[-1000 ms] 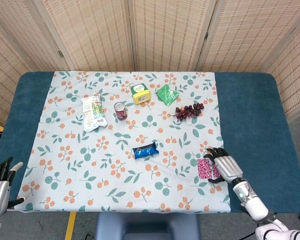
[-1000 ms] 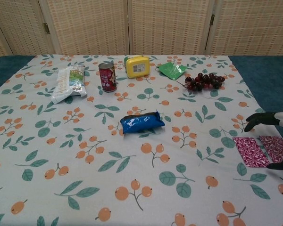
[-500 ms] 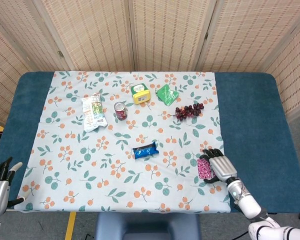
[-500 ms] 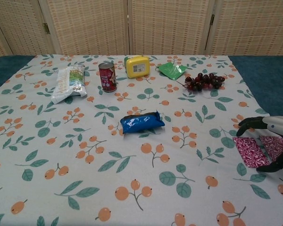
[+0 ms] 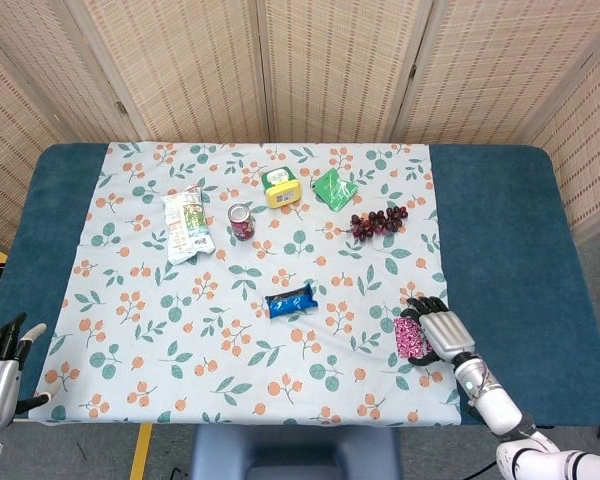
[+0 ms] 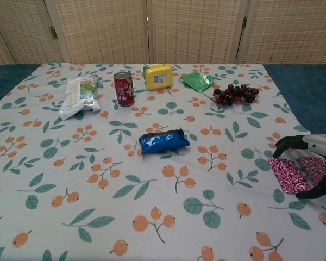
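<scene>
Grasping seems the step in hand: in the head view, the right hand (image 5: pixel 442 331) curls dark fingers over the flat magenta patterned packet (image 5: pixel 410 339) at the floral-clothed surface's (image 5: pixel 160 330) near right edge; closing and lifting likely follows. Left hand (image 5: pixel 0 372) hangs off the corner, fingers apart, holding nothing.

Chest view: one blue wrapper (image 6: pixel 163 141), one red can (image 6: pixel 124 88), one yellow box (image 6: pixel 159 76), one grape bunch (image 6: pixel 235 94).

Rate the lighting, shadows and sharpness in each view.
Head view: even, soft light, faint shadows, sharp throughout, no glare on the red can. Chest view: equally even; the right robot hand is cut off by the frame edge above the magenta packet, slightly soft.
</scene>
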You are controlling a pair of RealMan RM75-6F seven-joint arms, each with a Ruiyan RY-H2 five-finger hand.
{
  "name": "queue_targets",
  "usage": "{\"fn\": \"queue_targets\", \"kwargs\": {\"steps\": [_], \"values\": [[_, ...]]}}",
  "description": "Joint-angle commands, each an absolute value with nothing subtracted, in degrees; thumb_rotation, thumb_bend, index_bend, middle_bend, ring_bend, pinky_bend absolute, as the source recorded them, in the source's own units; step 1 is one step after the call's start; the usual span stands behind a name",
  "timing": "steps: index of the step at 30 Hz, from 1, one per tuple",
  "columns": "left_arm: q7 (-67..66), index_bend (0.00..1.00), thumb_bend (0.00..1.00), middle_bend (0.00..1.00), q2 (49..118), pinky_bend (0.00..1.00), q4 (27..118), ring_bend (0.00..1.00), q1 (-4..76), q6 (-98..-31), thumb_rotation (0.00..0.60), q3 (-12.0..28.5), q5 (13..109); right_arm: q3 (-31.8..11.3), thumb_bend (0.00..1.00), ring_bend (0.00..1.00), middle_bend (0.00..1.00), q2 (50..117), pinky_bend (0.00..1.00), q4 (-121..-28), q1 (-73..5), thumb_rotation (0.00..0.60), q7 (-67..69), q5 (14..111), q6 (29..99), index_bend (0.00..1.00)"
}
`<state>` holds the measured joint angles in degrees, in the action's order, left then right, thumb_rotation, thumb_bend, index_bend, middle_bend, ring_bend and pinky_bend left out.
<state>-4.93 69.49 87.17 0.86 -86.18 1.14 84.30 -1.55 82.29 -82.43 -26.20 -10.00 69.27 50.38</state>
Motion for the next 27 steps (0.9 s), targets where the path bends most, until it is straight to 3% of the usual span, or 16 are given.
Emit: {"fn": "queue_targets", "kwargs": {"steps": [1, 5, 27], "values": [[-4.9, 0.19, 0.22, 0.04, 69.5, 0.0, 87.2, 0.08, 0.9, -86.2, 0.6, 1.1, 84.3, -1.4, 0.19, 0.0, 0.11, 82.3, 0.0, -82.4, -26.1, 0.54, -9.8, 69.6, 50.8, 0.23], [-4.8, 0.19, 0.22, 0.04, 69.6, 0.0, 87.0, 0.08, 0.9, -86.1, 0.6, 1.1, 84.3, -1.3, 0.19, 0.0, 0.11, 82.4, 0.0, -82.4, -25.8, 0.54, -10.0, 69.7, 51.3, 0.29], [-4.8, 0.19, 0.22, 0.04, 69.8, 0.0, 87.0, 0.08, 1.0, -85.9, 0.6, 1.0, 84.3, -1.6, 0.19, 0.0, 0.11, 76.4, 0.0, -86.1, -22.3, 0.542, -4.6, 71.7, 57.6, 0.3]]}}
